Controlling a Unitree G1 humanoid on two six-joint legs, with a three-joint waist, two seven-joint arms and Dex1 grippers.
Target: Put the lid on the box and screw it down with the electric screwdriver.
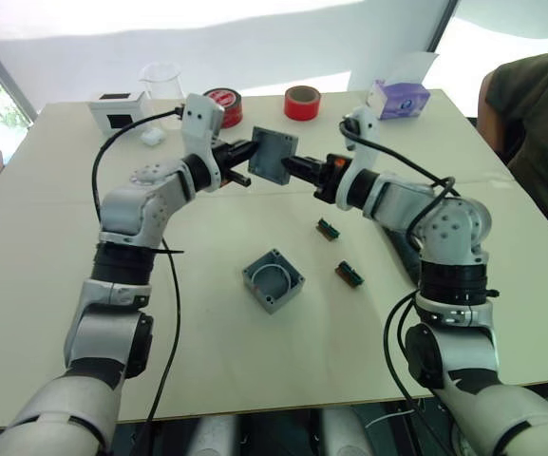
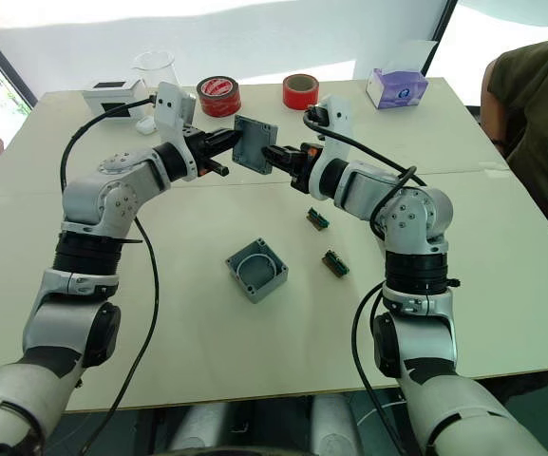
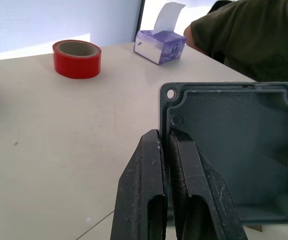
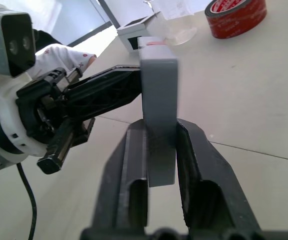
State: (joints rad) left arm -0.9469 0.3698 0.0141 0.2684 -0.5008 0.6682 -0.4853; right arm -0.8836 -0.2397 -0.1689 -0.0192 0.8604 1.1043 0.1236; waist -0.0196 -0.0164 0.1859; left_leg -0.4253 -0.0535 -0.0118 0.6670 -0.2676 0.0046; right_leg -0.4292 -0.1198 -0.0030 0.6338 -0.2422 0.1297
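The grey lid (image 1: 274,155) hangs on edge above the far middle of the table, held from both sides. My left gripper (image 1: 253,152) is shut on one wall of it, the fingers (image 3: 153,175) pinching the rim beside a corner screw hole. From the other side, my right gripper (image 4: 159,127) is closed around the lid's opposite edge (image 4: 158,100), a finger against each face. The grey box (image 1: 274,280) sits open side up on the table, nearer to me than both grippers. The electric screwdriver lies at the right, partly hidden behind my right arm.
Two small green parts (image 1: 328,229) (image 1: 349,275) lie right of the box. At the back stand two red tape rolls (image 1: 302,102) (image 1: 224,104), a purple tissue box (image 1: 399,98), a clear beaker (image 1: 162,81) and a white box (image 1: 117,109). A person (image 1: 535,123) sits at the right.
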